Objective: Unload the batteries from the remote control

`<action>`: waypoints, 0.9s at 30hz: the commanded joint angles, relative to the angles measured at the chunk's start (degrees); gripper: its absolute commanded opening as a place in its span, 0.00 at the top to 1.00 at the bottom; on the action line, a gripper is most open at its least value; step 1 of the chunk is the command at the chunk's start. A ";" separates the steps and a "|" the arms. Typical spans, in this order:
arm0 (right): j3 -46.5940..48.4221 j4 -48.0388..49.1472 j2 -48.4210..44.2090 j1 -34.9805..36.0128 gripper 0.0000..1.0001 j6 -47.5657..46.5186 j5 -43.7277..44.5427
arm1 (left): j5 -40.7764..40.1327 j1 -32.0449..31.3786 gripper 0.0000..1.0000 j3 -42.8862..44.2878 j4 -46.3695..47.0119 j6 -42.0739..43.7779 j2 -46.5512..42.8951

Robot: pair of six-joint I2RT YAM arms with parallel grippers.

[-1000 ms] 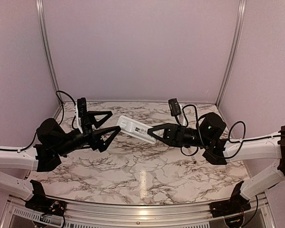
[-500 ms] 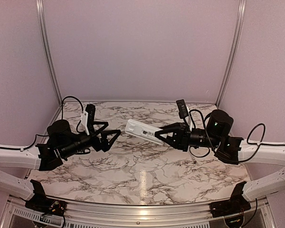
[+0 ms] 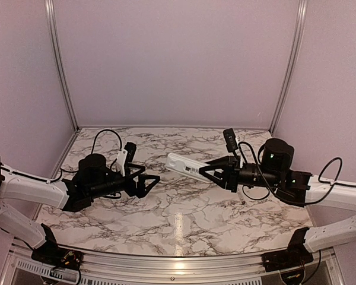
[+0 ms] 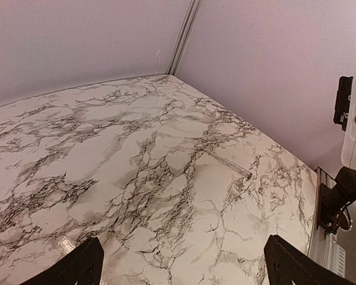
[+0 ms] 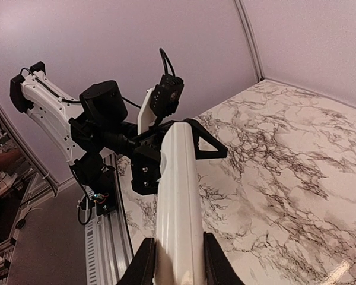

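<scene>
Spanning much of the lower half of the top view, the marble table (image 3: pixel 184 208) looks bare apart from 1 thin pale strip (image 4: pixel 226 162) lying flat on it, and that strip is plain only in the left wrist view. Lilac walls close the back and both sides. The metal rail at the near edge runs just behind the arm bases.

Both arms have shifted toward the right over the last second. The right arm has drawn back and lowered its load slightly, and the left arm has stretched out low after it.

The right gripper (image 3: pixel 209 170) is nearly closed and clamps the remote control (image 3: pixel 184 164) by 1 end. It holds the remote clear of the table, its free end pointing at the left arm.

The left gripper (image 3: pixel 149 181) has its jaws spread as wide as they go and holds nothing. Its tips are near the remote's free end but not touching it.

I judge this to be a line-up for a 2-handed step, with no unloading done yet. The batteries are not visible in any view, and the right wrist view shows only a plain white side of the remote, so I cannot tell whether the dark recess is uncovered.

Room is generous: open table lies under and in front of both grippers, and the walls are well apart from them.
</scene>
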 commanded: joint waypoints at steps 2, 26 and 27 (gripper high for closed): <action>1.96 -4.32 0.07 -0.38 1.00 -2.16 0.20 | 4.42 0.60 0.01 2.07 0.63 0.21 -0.05; 6.25 -5.59 8.03 -2.92 1.00 -3.33 -20.93 | 38.57 1.23 0.22 2.67 15.71 -11.26 3.62; 6.21 -5.23 8.41 -2.94 1.00 -3.24 -21.28 | 38.58 1.18 0.24 2.66 15.68 -11.28 3.71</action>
